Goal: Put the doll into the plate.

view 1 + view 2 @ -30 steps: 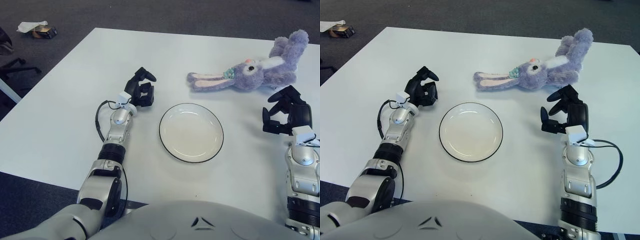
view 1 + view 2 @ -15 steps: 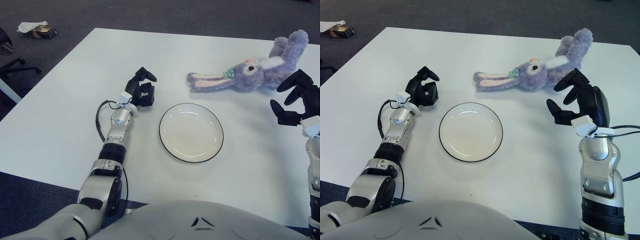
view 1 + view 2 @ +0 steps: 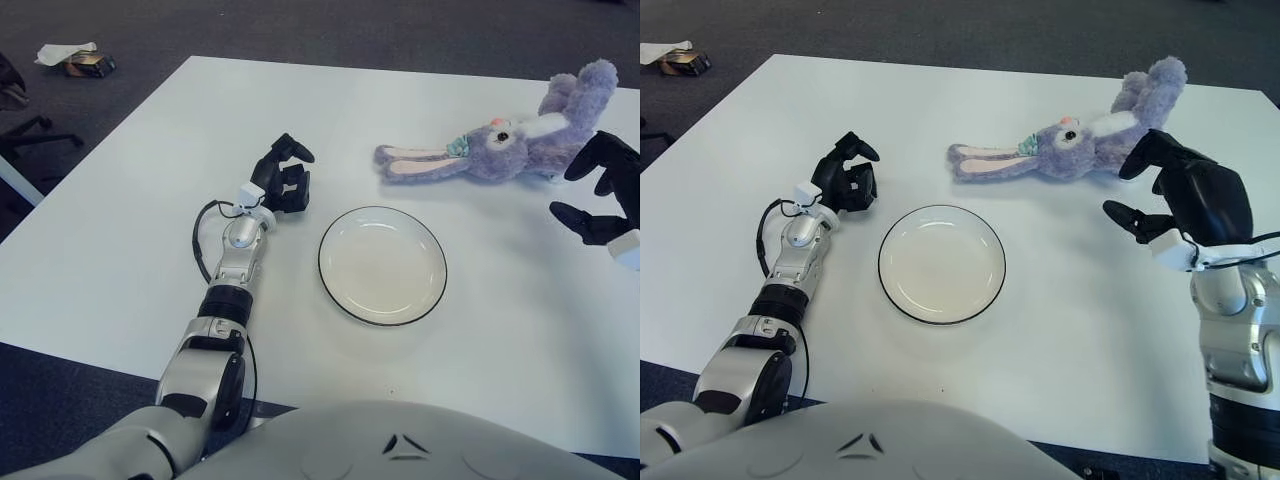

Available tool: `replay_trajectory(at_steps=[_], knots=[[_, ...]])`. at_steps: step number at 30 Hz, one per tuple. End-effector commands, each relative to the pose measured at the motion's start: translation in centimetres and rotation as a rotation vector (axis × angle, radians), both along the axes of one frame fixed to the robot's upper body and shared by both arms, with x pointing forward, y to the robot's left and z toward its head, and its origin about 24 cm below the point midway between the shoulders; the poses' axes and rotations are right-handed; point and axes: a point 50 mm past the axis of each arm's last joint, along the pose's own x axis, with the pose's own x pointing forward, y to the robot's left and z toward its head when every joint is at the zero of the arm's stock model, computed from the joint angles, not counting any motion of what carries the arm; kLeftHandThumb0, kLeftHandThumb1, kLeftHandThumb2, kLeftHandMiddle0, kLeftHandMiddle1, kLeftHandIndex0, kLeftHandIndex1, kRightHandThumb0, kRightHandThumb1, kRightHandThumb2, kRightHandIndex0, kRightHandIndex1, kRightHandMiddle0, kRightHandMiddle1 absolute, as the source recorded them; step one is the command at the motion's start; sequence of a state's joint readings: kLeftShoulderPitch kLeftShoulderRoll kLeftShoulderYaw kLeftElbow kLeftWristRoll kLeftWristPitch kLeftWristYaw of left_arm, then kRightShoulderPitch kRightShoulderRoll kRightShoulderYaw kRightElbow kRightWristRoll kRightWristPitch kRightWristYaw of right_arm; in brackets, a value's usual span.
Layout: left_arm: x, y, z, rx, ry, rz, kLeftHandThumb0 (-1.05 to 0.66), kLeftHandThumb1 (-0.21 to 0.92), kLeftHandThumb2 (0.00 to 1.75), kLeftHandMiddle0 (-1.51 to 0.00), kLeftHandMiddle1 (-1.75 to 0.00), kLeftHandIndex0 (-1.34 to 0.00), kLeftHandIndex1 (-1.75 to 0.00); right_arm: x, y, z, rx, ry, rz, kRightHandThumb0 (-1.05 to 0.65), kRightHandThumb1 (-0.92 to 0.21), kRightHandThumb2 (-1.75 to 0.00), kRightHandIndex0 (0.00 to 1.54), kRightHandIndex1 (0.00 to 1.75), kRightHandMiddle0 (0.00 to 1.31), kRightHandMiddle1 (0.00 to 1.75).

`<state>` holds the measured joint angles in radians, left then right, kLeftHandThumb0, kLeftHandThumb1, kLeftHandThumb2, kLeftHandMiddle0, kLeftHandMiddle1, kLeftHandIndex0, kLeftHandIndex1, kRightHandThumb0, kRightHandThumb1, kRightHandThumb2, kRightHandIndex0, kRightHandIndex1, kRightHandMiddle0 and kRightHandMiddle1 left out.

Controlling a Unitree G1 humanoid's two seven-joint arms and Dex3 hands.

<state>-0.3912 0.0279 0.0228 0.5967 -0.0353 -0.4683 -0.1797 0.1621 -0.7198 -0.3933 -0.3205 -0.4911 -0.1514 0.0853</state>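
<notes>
doll partly behind open right hand, plate bare

Place: looked like an office or lab.
Floor: dark grey carpet.
Furniture: plain white surface; chair base far left.

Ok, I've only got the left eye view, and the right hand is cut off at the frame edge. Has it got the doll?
Observer: No. In the right eye view the right hand shows whole, fingers spread, holding nothing.
Operator: How close is it to the doll?
Observer: Its upper finger overlaps the doll at the body, below the head. I cannot tell whether they touch.
</notes>
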Motion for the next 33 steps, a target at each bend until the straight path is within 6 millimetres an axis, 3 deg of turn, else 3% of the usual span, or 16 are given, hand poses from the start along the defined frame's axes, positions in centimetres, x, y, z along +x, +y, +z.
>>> replay_trajectory(at_steps=[1, 5, 11, 16, 20, 33], knots=[[-1.5, -0.2, -3.2, -0.009, 0.117, 0.017, -0.42, 0.5, 1.09, -1.02, -1.75, -0.47, -1.75, 0.0, -0.2, 0.3, -0.088, 0.02, 0.009, -0.8, -0.61, -0.73, 0.27, 1.66, 0.07, 1.75], [-1.5, -0.2, -3.2, -0.009, 0.117, 0.017, -0.42, 0.5, 1.09, -1.03, -1.75, -0.47, -1.75, 0.2, -0.4, 0.5, -0.138, 0.022, 0.018, -0.89, -0.64, -0.66, 0.23, 1.63, 0.02, 1.72], [-1.4, -0.2, -3.2, -0.004, 0.114, 0.016, -0.42, 0.5, 1.09, -1.02, -1.75, -0.47, -1.75, 1.0, -1.5, 0.6, -0.258, 0.033, 0.004, -1.02, -0.75, -0.47, 0.04, 1.45, 0.0, 1.47], [-1.3, -0.2, -3.3, -0.001, 0.12, 0.016, -0.42, 0.51, 1.08, -1.01, -1.75, -0.46, -1.75, 1.6, -1.9, 0.9, -0.373, 0.028, -0.012, -1.04, -0.81, -0.35, 0.0, 1.09, 0.0, 1.15], [-1.3, -0.2, -3.3, -0.002, 0.124, 0.017, -0.42, 0.51, 1.07, -1.01, -1.75, -0.46, -1.75, 2.0, -2.0, 1.2, -0.427, 0.021, -0.029, -1.05, -0.82, -0.32, 0.0, 0.9, 0.0, 1.01], [-1.2, -0.2, -3.4, 0.005, 0.129, 0.021, -0.42, 0.51, 1.07, -1.04, -1.75, -0.46, -1.75, 3.6, -2.4, 1.5, -0.589, -0.014, -0.071, -1.05, -0.9, -0.25, 0.0, 0.55, 0.0, 0.83]])
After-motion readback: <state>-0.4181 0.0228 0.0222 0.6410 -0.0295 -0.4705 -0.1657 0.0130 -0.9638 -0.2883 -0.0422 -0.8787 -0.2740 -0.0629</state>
